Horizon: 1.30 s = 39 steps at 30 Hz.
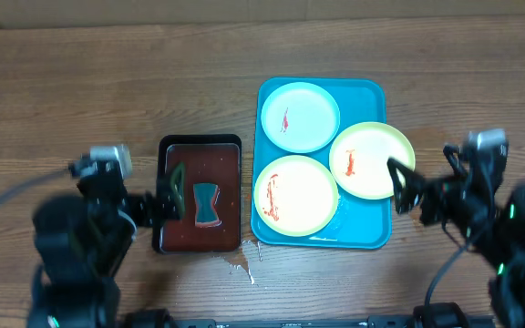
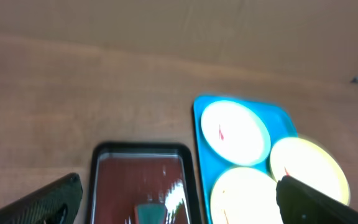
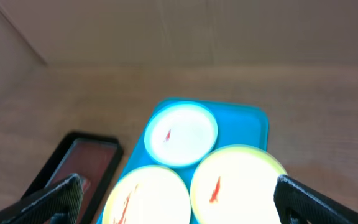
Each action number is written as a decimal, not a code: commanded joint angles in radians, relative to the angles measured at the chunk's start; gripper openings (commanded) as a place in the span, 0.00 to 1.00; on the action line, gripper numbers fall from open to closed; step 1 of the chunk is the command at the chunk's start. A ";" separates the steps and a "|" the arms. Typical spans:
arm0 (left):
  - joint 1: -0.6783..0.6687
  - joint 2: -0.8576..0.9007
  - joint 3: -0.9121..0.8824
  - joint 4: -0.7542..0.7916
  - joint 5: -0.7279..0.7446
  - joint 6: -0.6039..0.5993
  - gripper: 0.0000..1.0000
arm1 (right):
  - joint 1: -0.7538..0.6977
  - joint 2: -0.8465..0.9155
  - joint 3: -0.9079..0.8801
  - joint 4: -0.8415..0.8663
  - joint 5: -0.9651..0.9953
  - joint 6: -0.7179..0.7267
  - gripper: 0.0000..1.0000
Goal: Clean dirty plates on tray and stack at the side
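Left of the blue tray [image 1: 376, 88], the left gripper [image 1: 173, 193] hovers with fingers spread wide, holding nothing. It hangs over the dark brown tray [image 1: 200, 143], which sits just beside the blue tray's left edge with a teal sponge [image 1: 207, 205] inside. On the blue tray sit three dirty plates, all smeared red. The pale blue plate [image 1: 299, 116] is at its far end, one yellow-rimmed plate [image 1: 296, 195] at its near left, and the other yellow-rimmed plate [image 1: 372, 160] overhangs its right rim. Just off that right rim, the right gripper [image 1: 401, 187] gapes open and empty beside the overhanging plate.
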 commanded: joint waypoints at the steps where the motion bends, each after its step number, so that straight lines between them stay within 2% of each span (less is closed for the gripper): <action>1: -0.006 0.152 0.173 -0.106 0.022 0.016 1.00 | -0.002 0.163 0.168 -0.077 0.011 0.001 1.00; 4: -0.006 0.259 0.263 -0.210 0.021 0.015 1.00 | -0.002 0.273 0.241 -0.124 -0.052 0.001 1.00; 11: -0.007 0.410 0.272 -0.286 0.077 -0.016 1.00 | -0.002 0.441 0.244 -0.222 -0.199 0.001 1.00; 14: -0.016 0.496 0.262 -0.331 0.069 -0.015 0.91 | 0.009 0.493 0.224 -0.259 -0.198 0.008 1.00; 18: -0.115 0.648 0.220 -0.380 -0.029 -0.042 0.72 | 0.034 0.539 0.128 -0.235 -0.182 0.083 1.00; 21: -0.191 0.743 0.195 -0.377 -0.131 -0.104 0.69 | 0.040 0.542 0.060 -0.195 -0.127 0.166 1.00; 24: -0.250 0.850 0.193 -0.372 -0.236 -0.181 0.68 | 0.040 0.543 -0.025 -0.147 -0.073 0.234 0.95; 28: -0.262 0.965 0.193 -0.347 -0.260 -0.242 0.66 | 0.040 0.543 -0.107 -0.103 -0.070 0.237 0.88; 33: -0.261 1.092 0.193 -0.288 -0.259 -0.263 0.57 | 0.040 0.544 -0.170 -0.063 -0.070 0.237 0.82; 34: -0.262 1.116 0.193 -0.278 -0.257 -0.263 0.54 | 0.040 0.544 -0.183 -0.054 -0.070 0.237 0.80; 37: -0.267 1.183 0.193 -0.253 -0.214 -0.260 0.37 | 0.043 0.544 -0.233 -0.014 -0.070 0.237 0.77; 39: -0.268 1.215 0.193 -0.240 -0.184 -0.246 0.11 | 0.055 0.545 -0.267 0.019 -0.069 0.237 0.73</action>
